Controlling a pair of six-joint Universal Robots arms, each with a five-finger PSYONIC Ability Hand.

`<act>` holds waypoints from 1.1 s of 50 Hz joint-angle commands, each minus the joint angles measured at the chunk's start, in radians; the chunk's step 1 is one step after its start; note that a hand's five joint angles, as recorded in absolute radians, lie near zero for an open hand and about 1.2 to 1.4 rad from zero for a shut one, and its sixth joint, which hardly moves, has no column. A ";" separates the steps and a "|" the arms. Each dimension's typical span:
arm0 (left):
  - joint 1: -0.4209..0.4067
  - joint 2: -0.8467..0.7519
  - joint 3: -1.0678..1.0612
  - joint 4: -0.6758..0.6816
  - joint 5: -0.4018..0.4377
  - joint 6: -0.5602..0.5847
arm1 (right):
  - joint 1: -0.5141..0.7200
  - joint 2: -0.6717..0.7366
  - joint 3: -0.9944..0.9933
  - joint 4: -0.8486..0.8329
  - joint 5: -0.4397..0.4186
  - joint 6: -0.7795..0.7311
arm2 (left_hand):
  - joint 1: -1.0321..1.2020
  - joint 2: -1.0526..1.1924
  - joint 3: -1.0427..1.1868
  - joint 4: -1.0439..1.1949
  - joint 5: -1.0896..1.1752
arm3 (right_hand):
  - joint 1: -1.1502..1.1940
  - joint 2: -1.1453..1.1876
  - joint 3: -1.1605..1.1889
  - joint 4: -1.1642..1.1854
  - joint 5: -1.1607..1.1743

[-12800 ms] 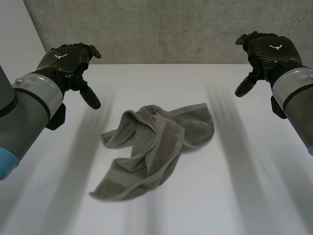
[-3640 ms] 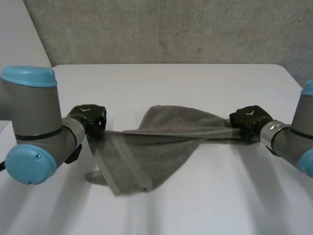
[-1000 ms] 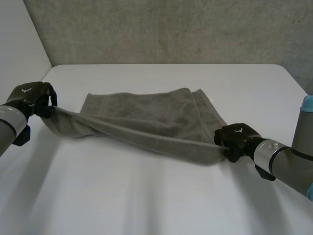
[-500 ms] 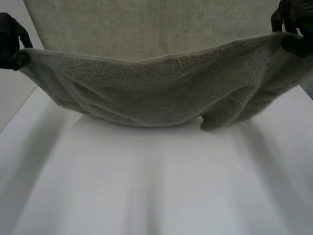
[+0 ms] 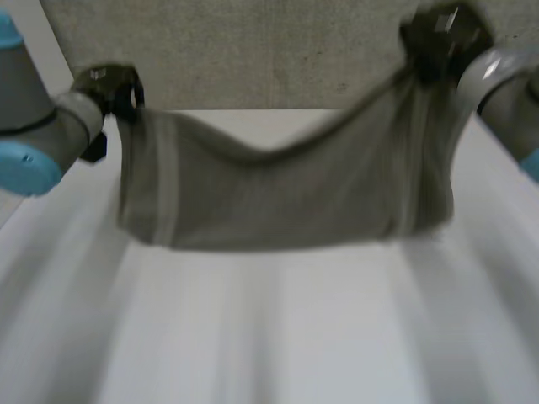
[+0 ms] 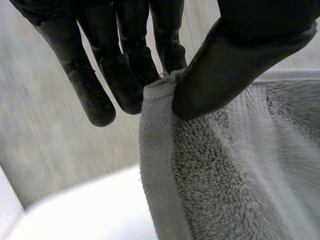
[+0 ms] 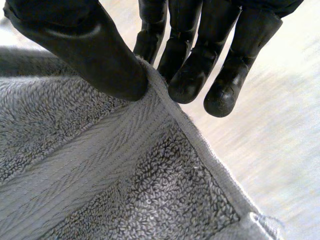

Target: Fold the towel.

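Left robot hand (image 5: 108, 84), right robot hand (image 5: 438, 38), each pinching a towel (image 5: 278, 189) corner, towel hanging straighter than before

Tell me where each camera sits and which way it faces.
Head view: between and behind the arms, looking down at the table; both arms show, left hand and right hand holding the towel up by its top corners.
Left wrist view: on the left wrist, looking along the palm; thumb and fingers pinch a towel corner.
Right wrist view: on the right wrist, looking along the palm; thumb and fingers pinch the other corner.
Shared: the towel is in all three.
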 commanded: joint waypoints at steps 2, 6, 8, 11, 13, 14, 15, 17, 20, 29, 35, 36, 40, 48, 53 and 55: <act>-0.033 0.141 0.291 0.160 -0.047 -0.174 | -0.011 -0.116 -0.011 -0.265 0.008 0.247 | 0.110 0.055 0.050 0.045 0.080 | 0.070 0.079 0.057 0.064 0.054; -0.033 0.143 0.222 0.225 -0.036 -0.193 | -0.011 -0.103 0.075 -0.245 -0.030 0.229 | 0.110 0.055 0.050 0.045 0.080 | 0.070 0.079 0.057 0.064 0.054; -0.030 0.146 0.114 0.234 -0.022 -0.193 | -0.014 -0.099 0.118 -0.235 -0.045 0.217 | 0.110 0.055 0.050 0.045 0.080 | 0.070 0.079 0.057 0.064 0.054; -0.024 0.154 0.035 0.237 -0.013 -0.191 | -0.014 -0.097 0.213 -0.219 -0.069 0.189 | 0.110 0.055 0.050 0.045 0.080 | 0.070 0.079 0.057 0.064 0.054; -0.016 0.164 -0.133 0.242 0.012 -0.190 | -0.014 -0.094 0.259 -0.215 -0.078 0.171 | 0.110 0.055 0.050 0.045 0.080 | 0.070 0.079 0.057 0.064 0.054; -0.016 0.164 -0.134 0.242 0.012 -0.190 | -0.014 -0.090 0.305 -0.213 -0.085 0.149 | 0.110 0.055 0.050 0.045 0.080 | 0.070 0.079 0.057 0.064 0.054; -0.012 0.170 -0.220 0.248 0.029 -0.190 | -0.018 -0.085 0.351 -0.210 -0.093 0.120 | 0.110 0.055 0.050 0.045 0.080 | 0.070 0.079 0.057 0.064 0.054; -0.006 0.172 -0.304 0.258 0.052 -0.190 | -0.030 -0.079 0.395 -0.202 -0.099 0.088 | 0.110 0.055 0.050 0.045 0.080 | 0.070 0.079 0.057 0.064 0.054; 0.003 0.175 -0.455 0.306 0.090 -0.190 | -0.063 -0.076 0.474 -0.180 -0.113 0.022 | 0.110 0.055 0.050 0.045 0.080 | 0.070 0.079 0.057 0.064 0.054; 0.114 0.359 -0.764 0.347 0.125 -0.109 | -0.087 -0.179 0.580 -0.038 -0.119 -0.040 | 0.110 0.055 0.050 0.045 0.080 | 0.070 0.079 0.057 0.064 0.054; 0.207 0.670 -0.905 0.357 0.257 -0.101 | -0.182 -0.457 0.610 0.106 -0.180 0.025 | 0.110 0.055 0.050 0.045 0.080 | 0.070 0.079 0.057 0.064 0.054; 0.208 0.670 -0.905 0.357 0.257 -0.101 | -0.208 -0.485 0.609 0.110 -0.220 0.052 | 0.110 0.055 0.050 0.045 0.080 | 0.070 0.079 0.057 0.064 0.054; 0.255 0.718 -0.927 0.357 0.341 -0.108 | -0.245 -0.482 0.597 0.118 -0.279 0.075 | 0.110 0.055 0.050 0.045 0.080 | 0.070 0.079 0.057 0.064 0.054; 0.222 0.502 -0.861 0.352 0.334 -0.095 | -0.228 -0.297 0.538 0.124 -0.291 0.025 | 0.110 0.055 0.050 0.045 0.080 | 0.070 0.079 0.057 0.064 0.054; 0.162 0.347 -0.780 0.347 0.287 -0.087 | -0.147 -0.131 0.451 0.130 -0.199 -0.113 | 0.110 0.055 0.050 0.045 0.080 | 0.070 0.079 0.057 0.064 0.054; 0.157 0.307 -0.752 0.346 0.263 -0.076 | -0.126 -0.095 0.422 0.127 -0.184 -0.131 | 0.110 0.055 0.050 0.045 0.080 | 0.070 0.079 0.057 0.064 0.054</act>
